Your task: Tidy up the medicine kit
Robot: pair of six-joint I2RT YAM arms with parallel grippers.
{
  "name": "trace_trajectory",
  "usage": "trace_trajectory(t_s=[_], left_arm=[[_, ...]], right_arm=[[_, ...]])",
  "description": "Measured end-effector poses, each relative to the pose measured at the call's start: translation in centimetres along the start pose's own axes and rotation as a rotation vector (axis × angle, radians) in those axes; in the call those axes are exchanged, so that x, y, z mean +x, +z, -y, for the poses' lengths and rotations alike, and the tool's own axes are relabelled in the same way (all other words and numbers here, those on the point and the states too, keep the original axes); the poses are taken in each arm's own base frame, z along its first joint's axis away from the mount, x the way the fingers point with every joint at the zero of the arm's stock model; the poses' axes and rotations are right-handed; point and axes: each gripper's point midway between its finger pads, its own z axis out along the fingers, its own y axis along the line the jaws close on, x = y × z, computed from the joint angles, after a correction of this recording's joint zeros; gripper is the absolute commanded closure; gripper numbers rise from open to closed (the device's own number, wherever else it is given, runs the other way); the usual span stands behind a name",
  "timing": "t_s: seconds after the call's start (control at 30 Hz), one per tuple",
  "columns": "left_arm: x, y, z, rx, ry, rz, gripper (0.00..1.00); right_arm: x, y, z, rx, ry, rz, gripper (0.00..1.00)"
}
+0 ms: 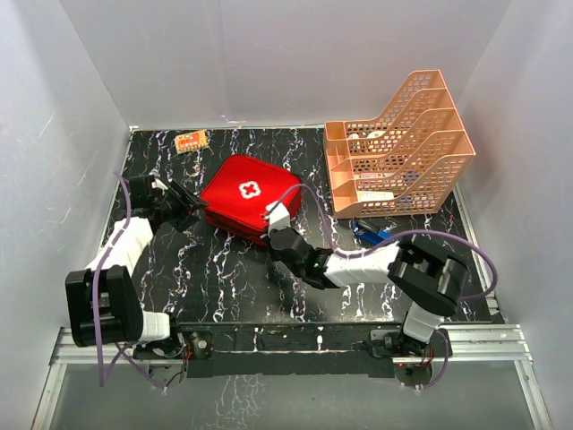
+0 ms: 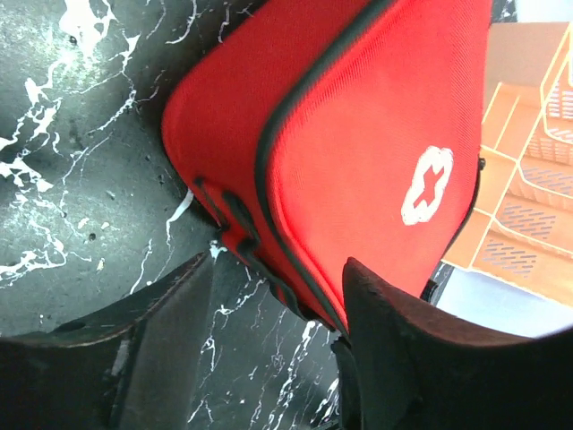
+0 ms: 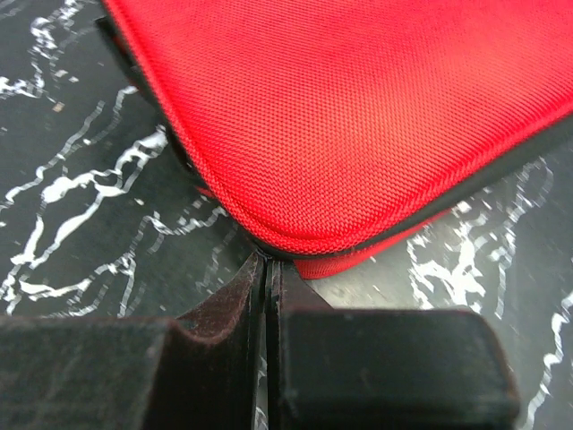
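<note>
Left gripper [image 2: 277,287] holds its fingers spread apart at the left corner of the red medicine kit [image 1: 249,199], which lies lid-up on the black marbled table [image 1: 224,269], near the orange tiered tray [image 1: 403,152]. Right gripper [image 3: 266,269] is pressed together at the kit's near corner, possibly pinching its zip.
</note>
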Motion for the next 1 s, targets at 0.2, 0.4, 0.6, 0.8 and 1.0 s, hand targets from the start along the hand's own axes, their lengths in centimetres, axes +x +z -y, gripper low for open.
trace_trajectory(t_s=[0.2,0.4,0.6,0.8,1.0], left_arm=[[1.2,-1.0,0.5,0.065,0.010,0.001,0.35],[2.9,0.4,1.0,0.147,-0.027,-0.085,0.39],[3.2,1.8,1.8,0.170,-0.036,-0.097,0.47],[2.5,2.1,2.4,0.175,-0.049,-0.054,0.82],[2.6,2.3,1.7,0.131,-0.086,-0.050,1.00]], right_arm=[[-1.2,2.5,-3.5,-0.089,-0.004,0.017,1.00],[-1.3,2.9,-4.6,-0.114,-0.004,0.026,1.00],[-1.2,2.7,-4.5,-0.092,-0.006,0.031,1.00],[-1.1,2.5,-4.3,-0.065,-0.008,0.041,1.00],[-0.8,2.2,-4.1,-0.033,-0.008,0.046,1.00]])
